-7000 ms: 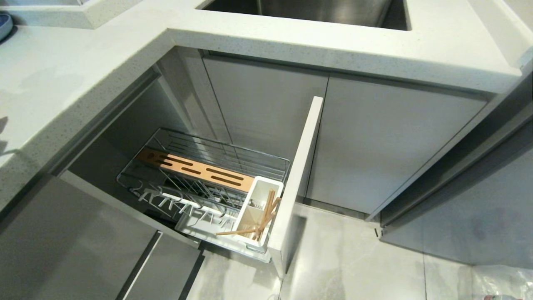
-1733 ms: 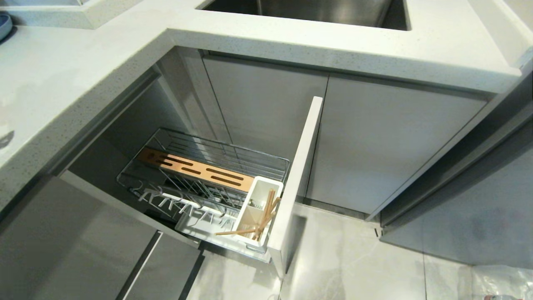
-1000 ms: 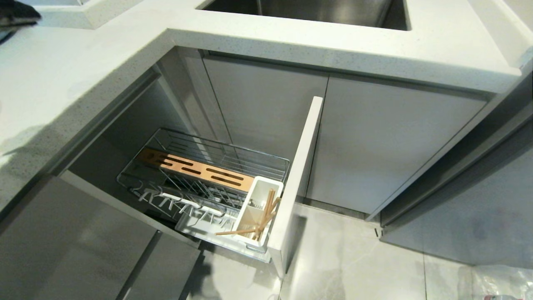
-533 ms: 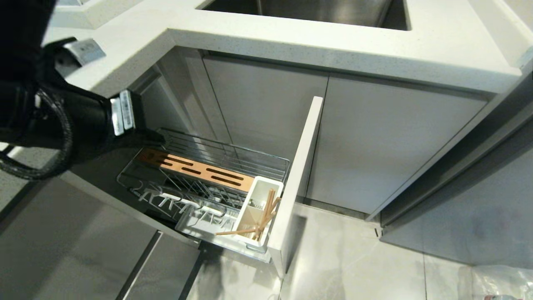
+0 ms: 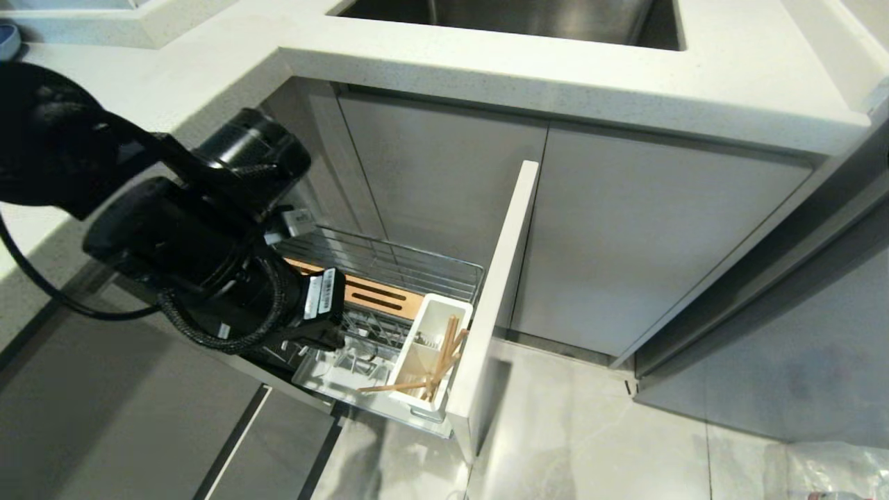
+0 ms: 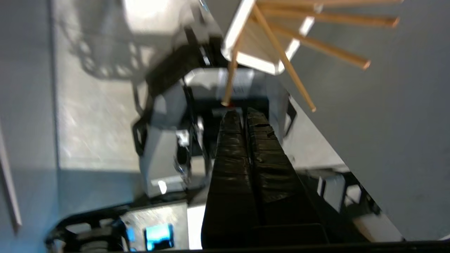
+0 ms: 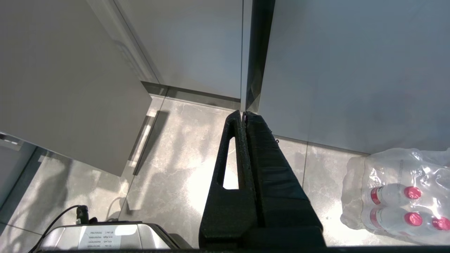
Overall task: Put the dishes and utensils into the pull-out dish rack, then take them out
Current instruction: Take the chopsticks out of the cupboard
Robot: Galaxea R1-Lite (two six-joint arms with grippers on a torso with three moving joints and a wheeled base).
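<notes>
Nearest, over the pull-out dish rack (image 5: 389, 278): left arm (image 5: 201, 243) reaching down from the desk (image 5: 104, 90) side, covering the rack's near half. Left gripper (image 6: 244, 112) with fingers (image 6: 232, 147) pressed together, empty, tips just short of the chopsticks (image 6: 281, 56). Chopsticks (image 5: 437, 368) standing fanned in the white utensil cup (image 5: 427, 347) at the rack's end next to the pale cabinet front (image 5: 496, 298). Bamboo strip (image 5: 378, 295) partly showing behind the cup. Blue bowl just showing on the desk at the far left, spoon not seen anywhere. Beyond the rack: closed cabinet doors (image 5: 625, 236), then the sink (image 5: 514, 17) set in the desk. Right gripper (image 7: 244, 114) away from the rack, hanging over the floor (image 7: 175, 158), fingers (image 7: 260, 165) closed on nothing, beside shrink-wrapped bottles (image 7: 400, 200).
</notes>
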